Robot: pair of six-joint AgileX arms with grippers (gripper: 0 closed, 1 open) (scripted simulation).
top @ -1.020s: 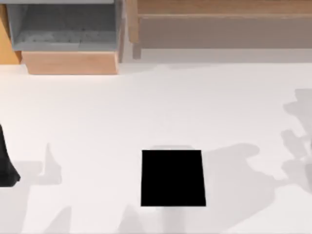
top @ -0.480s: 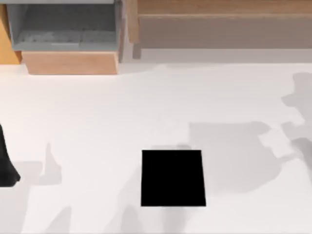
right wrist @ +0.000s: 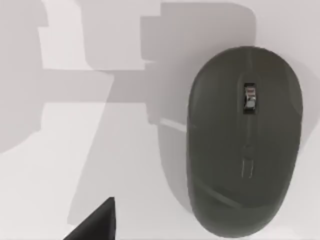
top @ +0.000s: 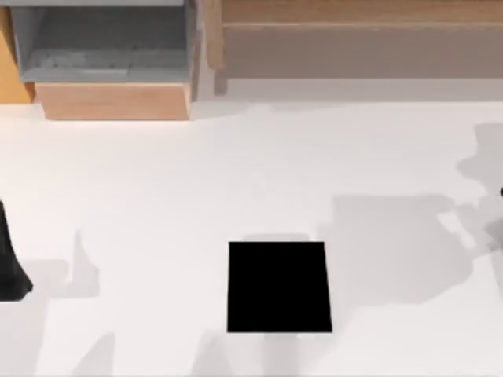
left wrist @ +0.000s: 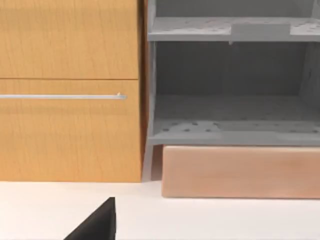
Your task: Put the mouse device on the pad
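Observation:
The pad (top: 279,287) is a flat black square lying on the white table near the front middle, with nothing on it. In the right wrist view the mouse device (right wrist: 245,142), a dark grey-olive oval with a scroll wheel, lies on the white table close below the camera. A black part of my right gripper (right wrist: 97,225) shows beside it, apart from the mouse. My right arm is at the table's far right edge (top: 501,192). At the left edge my left arm (top: 9,263) is parked, well away from the pad.
A grey open shelf unit (top: 102,43) over a light wooden block (top: 114,100) stands at the back left, and a wooden cabinet (top: 354,39) runs along the back. The left wrist view faces an orange drawer front (left wrist: 70,90) and the grey shelf (left wrist: 232,85).
The large shadow of my right arm has slid to the right across the table, off the pad's right side. The pad and the left arm have not moved.

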